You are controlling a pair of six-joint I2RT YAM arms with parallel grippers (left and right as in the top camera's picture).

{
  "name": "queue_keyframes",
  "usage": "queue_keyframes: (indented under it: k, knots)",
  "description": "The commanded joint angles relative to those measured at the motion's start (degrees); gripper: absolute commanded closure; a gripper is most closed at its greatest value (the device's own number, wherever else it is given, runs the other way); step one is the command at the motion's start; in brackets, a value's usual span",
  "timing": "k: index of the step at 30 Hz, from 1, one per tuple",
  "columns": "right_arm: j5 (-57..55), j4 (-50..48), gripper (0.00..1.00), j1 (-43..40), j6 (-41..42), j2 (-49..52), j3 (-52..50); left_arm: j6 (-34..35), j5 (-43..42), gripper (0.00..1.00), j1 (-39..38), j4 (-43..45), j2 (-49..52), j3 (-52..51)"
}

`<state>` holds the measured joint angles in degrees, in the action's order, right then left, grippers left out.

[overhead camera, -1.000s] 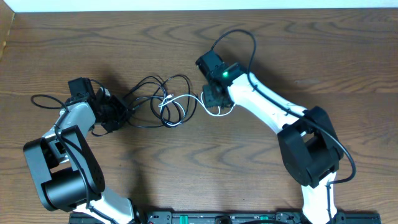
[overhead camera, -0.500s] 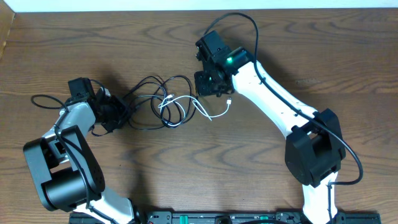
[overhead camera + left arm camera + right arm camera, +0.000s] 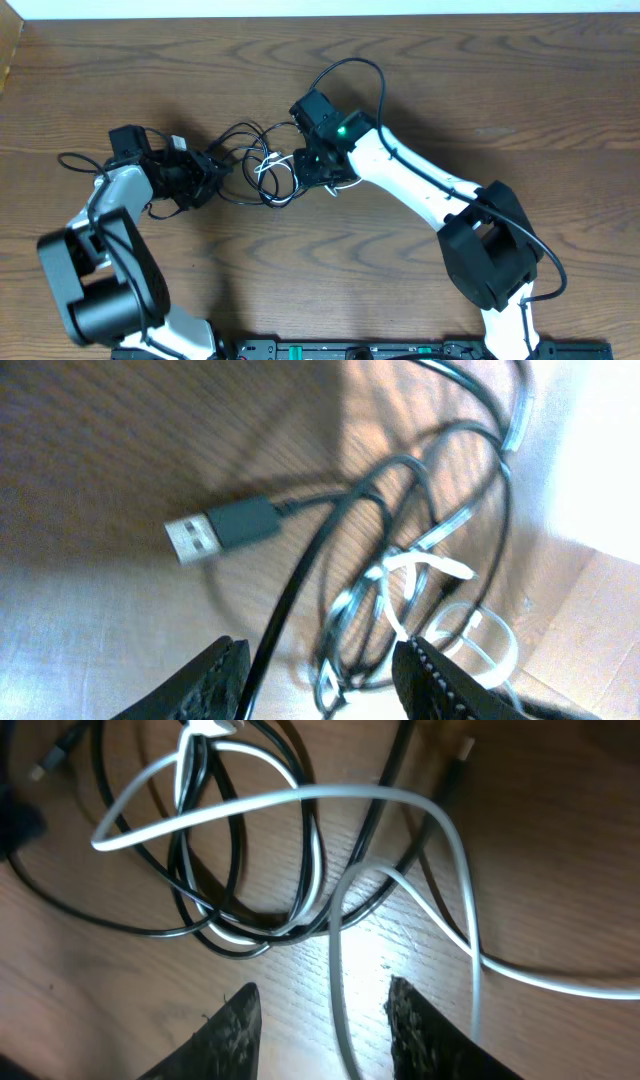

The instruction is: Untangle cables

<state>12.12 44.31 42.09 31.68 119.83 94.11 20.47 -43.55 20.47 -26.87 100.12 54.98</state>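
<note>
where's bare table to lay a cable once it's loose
Bare wood along the far edge of the table, right of the right arm, and the near strip between it and the left arm. Crowded in the middle: black cable and white cable tangled between left gripper and right gripper.

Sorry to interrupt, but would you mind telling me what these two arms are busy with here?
Two robot arms are working on a tangle of two thin cords on the brown wooden table. The left gripper stands open over the thin black cable, one strand running between its jaws, its USB plug lying free on the wood. The right gripper, also open, straddles a strand of the thin white cable. The cables are looped through each other, and neither is gripped.
</note>
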Motion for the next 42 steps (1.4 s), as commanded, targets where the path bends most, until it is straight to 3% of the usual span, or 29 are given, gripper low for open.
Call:
queue_keyframes:
  k: [1, 6, 13, 17, 19, 21, 28, 37, 40, 42]
  knots:
    - [-1.70, -2.91, 0.62, 0.31, 3.23, -0.44, -2.91, -2.56, 4.37, 0.47, -0.63, -2.82, -8.15, -0.26]
    - [-1.68, -8.26, 0.62, 0.26, 5.60, -0.44, -6.62, 1.14, 11.34, 0.47, -3.87, -7.87, -12.74, -0.26]
    - [-1.73, -14.23, 0.68, 0.28, 5.97, -0.44, -9.07, 7.21, 18.97, 0.47, -11.10, -9.57, -11.63, -0.37]
    - [-2.36, -15.23, 0.71, -0.83, 5.20, -0.48, -8.94, 7.74, 19.91, 0.59, -16.68, -8.52, -11.41, -0.37]
    - [-0.87, -15.10, 0.72, -1.84, 3.48, -0.83, -8.22, 9.01, 24.28, 0.62, -19.65, -7.15, -11.37, -0.37]
    - [2.27, -14.08, 0.70, -3.17, 1.11, -1.62, -7.19, 11.47, 29.68, 0.63, -21.94, -6.73, -11.21, -0.37]
    - [4.98, -7.67, 0.62, -8.26, -5.53, -7.48, -5.05, 11.63, 35.39, 0.63, -26.47, -4.48, -8.50, -0.37]
    - [14.03, 1.31, 0.67, -10.34, -6.05, -10.32, -5.09, 11.08, 38.64, 0.63, -28.61, 0.46, -1.09, -0.37]
    - [13.94, 5.70, 0.64, -9.84, -6.05, -10.32, -5.09, 11.08, 38.64, 0.75, -28.59, 0.94, 0.61, -0.37]
    - [13.97, 6.75, 0.64, -8.87, -6.05, -10.16, -5.46, 11.10, 38.64, 0.76, -28.61, 1.09, 1.07, -0.37]
